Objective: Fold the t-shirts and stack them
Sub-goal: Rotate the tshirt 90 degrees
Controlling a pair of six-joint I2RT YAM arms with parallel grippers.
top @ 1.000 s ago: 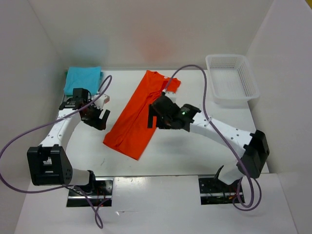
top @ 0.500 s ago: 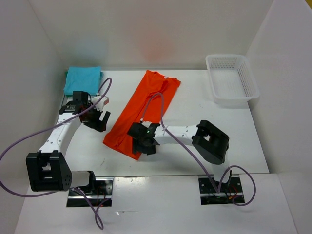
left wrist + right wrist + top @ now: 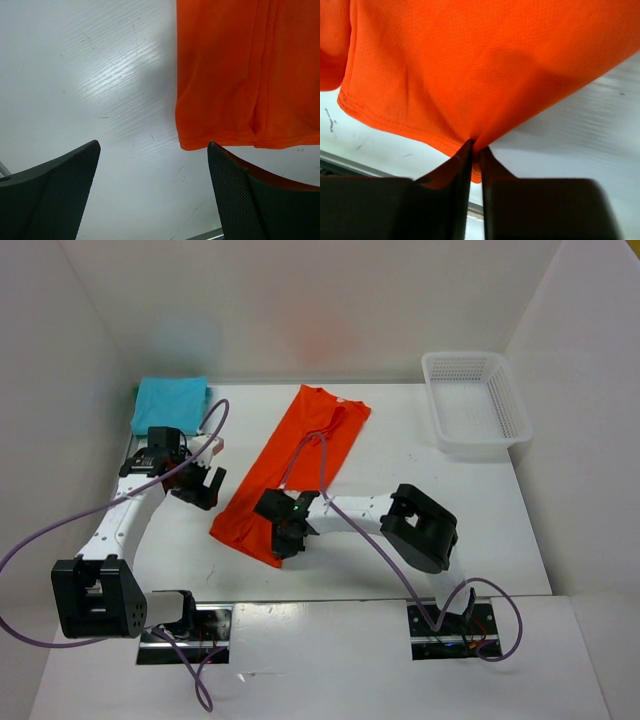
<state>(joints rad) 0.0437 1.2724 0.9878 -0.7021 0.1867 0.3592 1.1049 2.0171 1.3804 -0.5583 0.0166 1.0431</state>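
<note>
Item: orange-red t-shirt (image 3: pixel 290 460), lay long on tabletop (image 3: pixel 400 440). Right jaws clamped on near hem corner (thin pinch, edge only). Left jaws wide apart, empty, above tabletop beside other corner. Risk: hem slipping out on lift; one-corner pull skewing fold.

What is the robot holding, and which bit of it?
The right end effector pinches the orange-red t-shirt by its near hem, close to the corner. The left end effector is open and holds nothing.
</note>
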